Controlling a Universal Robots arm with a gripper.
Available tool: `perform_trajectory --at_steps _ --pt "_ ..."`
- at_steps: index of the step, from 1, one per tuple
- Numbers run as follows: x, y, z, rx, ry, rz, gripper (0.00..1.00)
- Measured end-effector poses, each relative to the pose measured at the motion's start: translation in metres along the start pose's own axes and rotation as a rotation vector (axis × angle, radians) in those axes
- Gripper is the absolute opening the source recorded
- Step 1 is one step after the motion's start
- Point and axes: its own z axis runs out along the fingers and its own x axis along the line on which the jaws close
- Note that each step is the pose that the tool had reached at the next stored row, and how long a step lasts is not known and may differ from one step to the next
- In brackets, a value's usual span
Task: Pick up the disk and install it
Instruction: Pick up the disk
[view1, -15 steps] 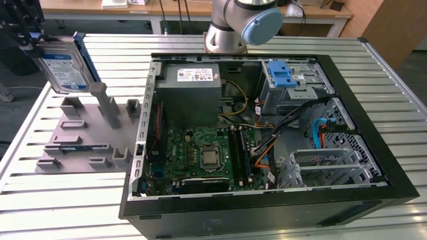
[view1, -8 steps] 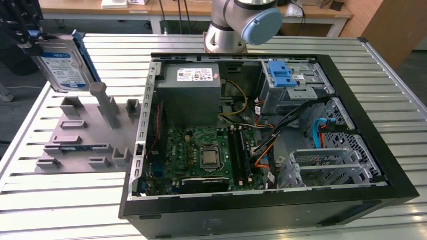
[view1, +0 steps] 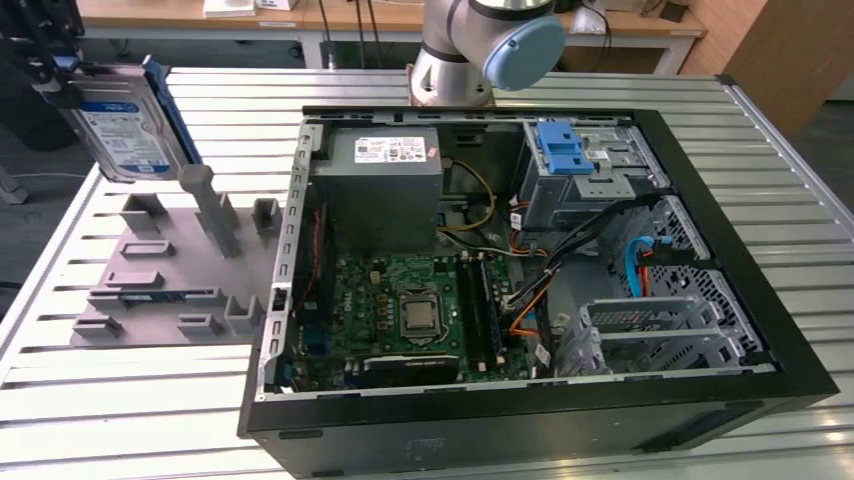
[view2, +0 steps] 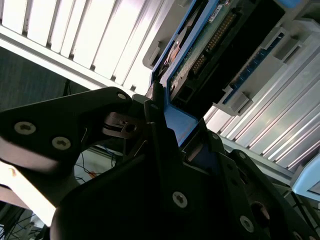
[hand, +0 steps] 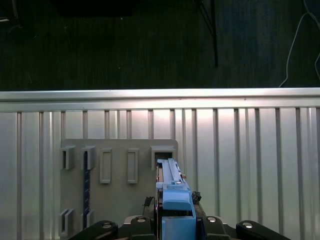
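Pick-up done, install not yet begun.
The gripper (view2: 162, 115) clamps the disk (view1: 127, 125) upright above the grey rack (view1: 160, 290), at the exterior view's left; installing likely needs a carry right into the open case (view1: 787, 385), aligned with its bay (view1: 577, 165).

My exterior view looks steeply down on the slatted surface (view1: 107, 420). The first wrist view faces down past the claw (hand: 176, 227) onto the grey rack (hand: 120, 210) (the exterior view shares it); the second wrist view hugs the disk (view2: 210, 40).

Slatted table (view1: 134, 400) bears a grey fixture (view1: 160, 290) and open computer case (view1: 534, 425).
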Motion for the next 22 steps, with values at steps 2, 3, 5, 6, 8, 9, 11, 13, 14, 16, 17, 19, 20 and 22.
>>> perform_trajectory --at_steps 2,3,5,6,8,9,11,13,14,16,17,19,20,22 --pt "-0.0001 0.0 -0.0011 -0.0001 0.0 0.0 0.36" --pt "-0.0001 0.0 -0.0016 0.0 0.0 0.0 0.36" --pt "-0.0001 0.0001 -0.0026 -0.0001 0.0 0.0 0.36" --pt "-0.0001 0.0001 -0.0032 -0.0001 0.0 0.0 0.36" --pt "-0.0002 0.0001 -0.0042 0.0 -0.0001 0.0 0.36" --pt "-0.0002 0.0001 -0.0048 0.0 0.0 0.0 0.36" --pt "-0.0002 0.0001 -0.0061 -0.0001 0.0 0.0 0.36" --pt "-0.0003 0.0001 -0.0074 0.0 0.0 0.0 0.36" --pt "-0.0003 0.0002 -0.0081 0.0 0.0 0.0 0.36" --pt "-0.0004 0.0002 -0.0093 0.0 0.0 0.0 0.36" --pt "-0.0004 0.0002 -0.0099 0.0 0.0 0.0 0.36" --pt "-0.0004 0.0002 -0.011 -0.0001 0.0 0.0 0.36" --pt "-0.0004 0.0002 -0.0115 -0.0001 0.0 0.0 0.36" --pt "-0.0005 0.0002 -0.0125 -0.0001 0.0 0.0 0.36"
